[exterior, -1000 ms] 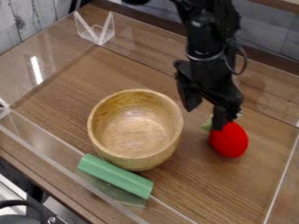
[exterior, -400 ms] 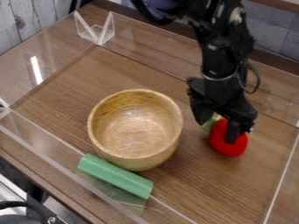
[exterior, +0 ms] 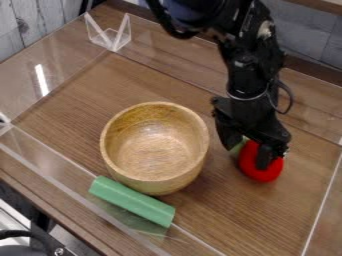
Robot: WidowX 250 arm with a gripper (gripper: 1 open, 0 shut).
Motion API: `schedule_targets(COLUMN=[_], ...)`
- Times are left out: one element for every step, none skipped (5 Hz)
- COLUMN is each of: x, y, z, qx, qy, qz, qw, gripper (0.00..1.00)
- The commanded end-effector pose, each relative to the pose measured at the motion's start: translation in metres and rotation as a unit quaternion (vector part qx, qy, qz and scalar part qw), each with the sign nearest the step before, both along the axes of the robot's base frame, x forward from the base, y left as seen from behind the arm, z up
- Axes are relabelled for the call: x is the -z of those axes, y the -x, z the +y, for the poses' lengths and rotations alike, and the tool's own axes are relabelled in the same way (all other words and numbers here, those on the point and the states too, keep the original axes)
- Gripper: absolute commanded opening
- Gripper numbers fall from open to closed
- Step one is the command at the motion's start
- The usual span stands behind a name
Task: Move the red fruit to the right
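Observation:
The red fruit (exterior: 263, 167) is a small red toy with a bit of green at its top, lying on the wooden table (exterior: 147, 80) to the right of the wooden bowl. My gripper (exterior: 254, 151) hangs from the black arm straight over the fruit, lowered onto it. Its fingers (exterior: 278, 153) stand spread at the fruit's sides, open, and they cover the fruit's upper part. Whether the pads touch the fruit I cannot tell.
A round wooden bowl (exterior: 156, 147) stands at the middle of the table. A green rectangular block (exterior: 131, 200) lies in front of it near the front edge. Clear plastic walls (exterior: 40, 150) ring the table, with a clear stand (exterior: 108, 32) at the back left.
The gripper has moved right and down, from beside the fruit's left to over it, its fingers now straddling the fruit. The fruit has stayed where it was.

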State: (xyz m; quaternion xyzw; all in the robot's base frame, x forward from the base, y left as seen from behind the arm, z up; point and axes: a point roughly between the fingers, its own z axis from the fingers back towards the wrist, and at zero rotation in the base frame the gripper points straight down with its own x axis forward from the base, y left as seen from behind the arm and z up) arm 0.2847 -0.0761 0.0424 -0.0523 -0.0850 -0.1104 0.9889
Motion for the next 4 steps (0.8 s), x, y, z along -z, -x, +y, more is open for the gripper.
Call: schedule_targets(x=[-0.021,-0.019,-0.014,-0.016], y=[-0.017,-0.016,-0.016,-0.019], z=[0.006,-0.001,-0.008,-0.009], qx=[-0.02,0.017,0.053,0.094], qy=[0.001,0.005,0.006,0.01], qz=[-0.027,-0.026,-0.024,-0.022], qw=[0.9994,0.9995,0.9983,0.9952], gripper=[1.0,1.0,1.0,1.0])
